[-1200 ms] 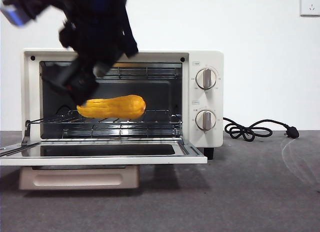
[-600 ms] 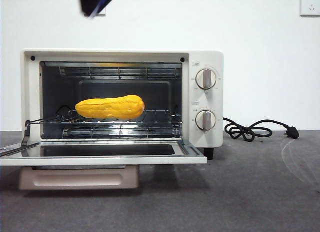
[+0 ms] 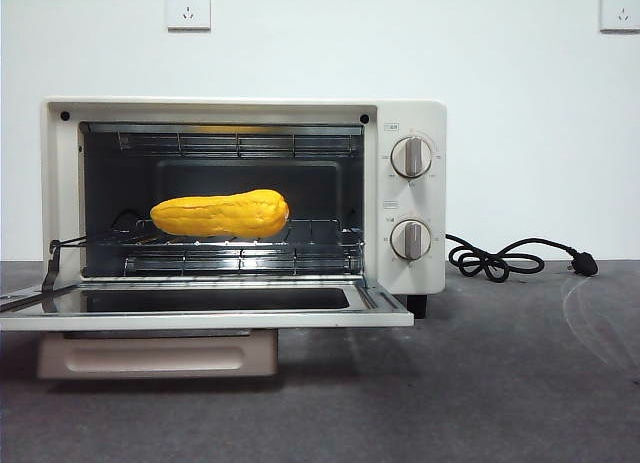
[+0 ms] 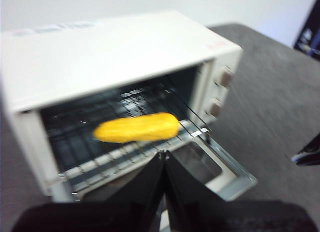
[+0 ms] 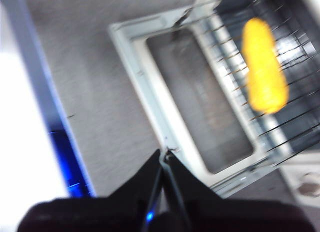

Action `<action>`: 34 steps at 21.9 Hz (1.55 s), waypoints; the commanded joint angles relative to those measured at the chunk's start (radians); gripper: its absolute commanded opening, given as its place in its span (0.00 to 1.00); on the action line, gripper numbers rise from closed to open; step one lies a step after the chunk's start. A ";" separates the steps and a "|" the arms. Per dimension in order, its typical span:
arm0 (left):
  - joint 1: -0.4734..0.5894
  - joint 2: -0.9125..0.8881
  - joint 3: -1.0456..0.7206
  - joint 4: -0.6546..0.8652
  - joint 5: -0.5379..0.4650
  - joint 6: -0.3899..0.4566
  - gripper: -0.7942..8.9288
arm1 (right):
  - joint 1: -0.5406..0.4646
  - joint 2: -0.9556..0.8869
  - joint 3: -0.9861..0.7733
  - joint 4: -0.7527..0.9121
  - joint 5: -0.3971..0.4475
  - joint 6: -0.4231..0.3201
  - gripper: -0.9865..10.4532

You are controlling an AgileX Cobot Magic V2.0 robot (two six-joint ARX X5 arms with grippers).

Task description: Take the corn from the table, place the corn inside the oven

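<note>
White wall (image 3: pixel 300 53) stands behind the scene, with one socket (image 3: pixel 189 6) above the oven and a second socket (image 3: pixel 619 8) at the right top corner. Below it, the dark grey table (image 3: pixel 500 383) carries the oven (image 3: pixel 415 113), which stands at the left half of the front view. Its door (image 3: pixel 200 318) is folded down flat and open, with the beige handle (image 3: pixel 160 355) under its front edge. The corn (image 3: pixel 220 213) lies on its side on the wire rack (image 3: pixel 250 251) inside the oven, toward the left part of the cavity, with free space above it and to its right. Right of the cavity are two knobs (image 3: pixel 412 157), and further right the black cord (image 3: pixel 500 258) curls on the table, which is bare in front of it.

The front view shows only a tiny dark tip of an arm at the top edge. The wrist views show the grippers, and both are blurred: the left gripper (image 4: pixel 164 159) hangs above and in front of the open door with its jaws pressed together and empty, the corn (image 4: pixel 136 128) beyond it. The right gripper (image 5: pixel 164 159) is over the table near a corner of the door (image 5: pixel 150 91), jaws also closed on nothing, well apart from the corn (image 5: pixel 263 66).

One second ago a dark arm was at the corn inside the oven; half a second ago only its tip showed at the top edge. The corn stays on the rack.
</note>
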 commanded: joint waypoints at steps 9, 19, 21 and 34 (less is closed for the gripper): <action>0.336 0.106 -0.005 0.019 0.393 0.093 0.07 | -0.393 -0.078 0.003 -0.121 -0.329 0.003 0.08; 0.874 0.460 -0.006 -0.046 0.881 0.096 0.07 | -0.557 -0.147 0.003 -0.135 -0.354 -0.019 0.08; 0.890 0.511 -0.006 -0.066 0.881 0.106 0.07 | -0.557 -0.147 0.003 -0.135 -0.354 -0.020 0.08; 0.903 0.804 -0.006 -0.077 0.875 0.194 0.07 | -0.557 -0.148 0.003 -0.132 -0.354 -0.023 0.08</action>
